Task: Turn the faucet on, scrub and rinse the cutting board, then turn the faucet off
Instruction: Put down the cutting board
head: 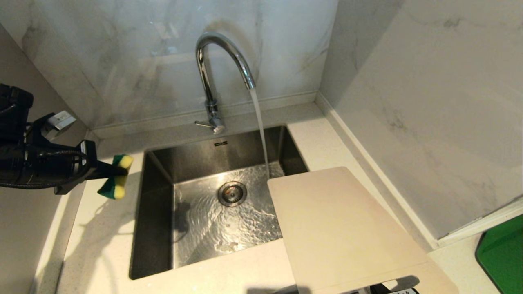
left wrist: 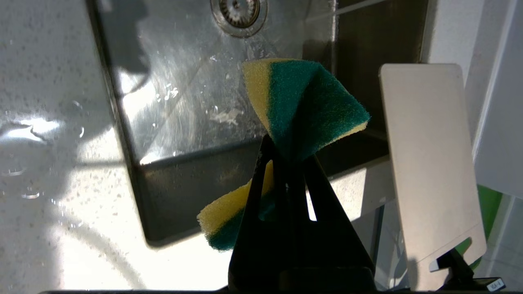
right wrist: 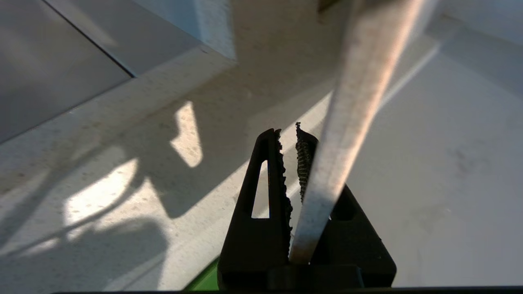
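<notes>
Left end effector (head: 116,170) clamps sponge (head: 116,176); right end effector (right wrist: 288,134) clamps cutting board (head: 343,228); water runs into sink (head: 157,212).

The left end effector (head: 107,170) is hovering at the left side, its fingers clamping tightly together. The right end effector (right wrist: 289,134) is pinching with fingers nearly closed, pointing forward.

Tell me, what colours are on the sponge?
The sponge is dark green on one side and yellow on the other, seen best in the left wrist view.
</notes>
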